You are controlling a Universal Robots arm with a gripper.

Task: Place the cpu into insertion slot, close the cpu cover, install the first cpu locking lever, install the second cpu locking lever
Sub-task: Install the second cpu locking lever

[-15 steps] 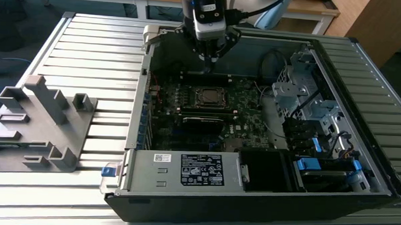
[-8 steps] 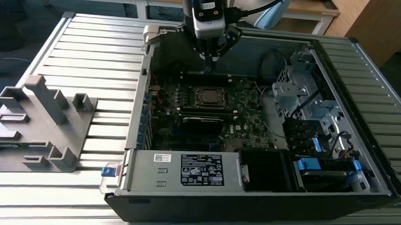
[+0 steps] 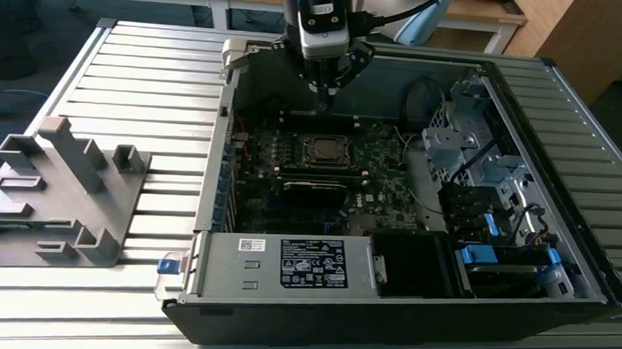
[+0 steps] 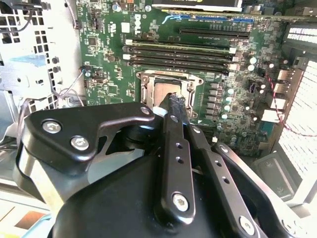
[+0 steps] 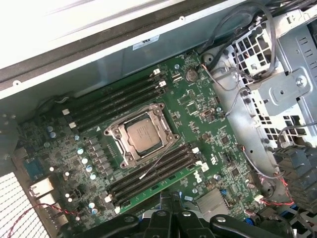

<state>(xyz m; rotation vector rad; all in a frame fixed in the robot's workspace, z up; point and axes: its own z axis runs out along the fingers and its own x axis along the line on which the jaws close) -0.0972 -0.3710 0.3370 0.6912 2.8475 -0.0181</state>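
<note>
One cpu (image 5: 141, 137) (cover shut) sits socketed.

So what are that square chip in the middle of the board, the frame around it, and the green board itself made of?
The cpu looks capped in dull, brushed silver-grey metal. The cpu cover, lying flat around it, seems to be brighter stamped steel, going by its sheen and thin edges. The motherboard looks like green lacquered circuit-board laminate, probably fibreglass, though that is a guess.
</note>
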